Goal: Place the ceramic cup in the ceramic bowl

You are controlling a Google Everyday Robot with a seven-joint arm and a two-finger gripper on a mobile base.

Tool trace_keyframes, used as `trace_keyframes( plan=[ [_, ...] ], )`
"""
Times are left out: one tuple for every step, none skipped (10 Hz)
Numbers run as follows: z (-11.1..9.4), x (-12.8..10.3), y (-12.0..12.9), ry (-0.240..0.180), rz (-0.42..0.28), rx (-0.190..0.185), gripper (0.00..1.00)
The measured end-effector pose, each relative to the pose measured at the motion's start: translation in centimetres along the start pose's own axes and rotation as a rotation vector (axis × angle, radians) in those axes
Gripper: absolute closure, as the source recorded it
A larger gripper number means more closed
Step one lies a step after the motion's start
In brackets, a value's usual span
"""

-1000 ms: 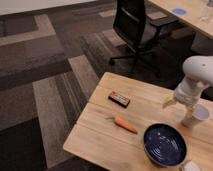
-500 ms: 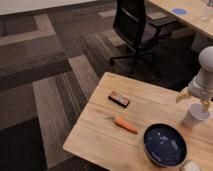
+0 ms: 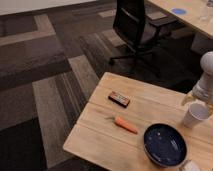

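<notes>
The white ceramic cup [image 3: 195, 114] is at the right side of the wooden table [image 3: 100, 135], upright, its mouth up. My gripper [image 3: 198, 102] hangs on the white arm right above the cup, well above its rim; it does not hold the cup. The dark navy ceramic bowl [image 3: 165, 145] sits on the table in front of and left of the cup, near the front edge, with nothing in it.
An orange carrot [image 3: 125, 125] lies left of the bowl. A small dark box [image 3: 119, 98] lies behind the carrot. A small greyish-white object [image 3: 192, 166] sits at the bottom right. A black office chair [image 3: 134, 25] stands behind the table, and another table [image 3: 192, 17] at the top right.
The arm has shifted right and a little up over the last second. The cup stays in about the same spot; bowl, carrot and box have not moved.
</notes>
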Motion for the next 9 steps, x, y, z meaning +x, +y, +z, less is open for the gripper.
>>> trace_keyframes(
  plan=[
    [0.2, -0.3, -0.1, 0.003, 0.002, -0.001, 0.35],
    [0.9, -1.0, -0.1, 0.006, -0.006, 0.001, 0.35],
    [1.2, -1.2, -0.1, 0.009, -0.01, 0.002, 0.35],
    [1.6, -1.4, -0.1, 0.011, -0.013, 0.006, 0.35],
    [2.0, -1.6, -0.3, 0.016, -0.014, 0.012, 0.35],
    [2.6, -1.6, -0.2, 0.025, -0.018, 0.015, 0.35],
    [2.9, -1.6, 0.0, 0.031, -0.025, 0.011, 0.35],
    [3.2, -1.5, 0.4, 0.035, -0.036, 0.004, 0.35],
    [3.7, -1.4, 1.1, 0.04, -0.056, -0.006, 0.45]
  ],
)
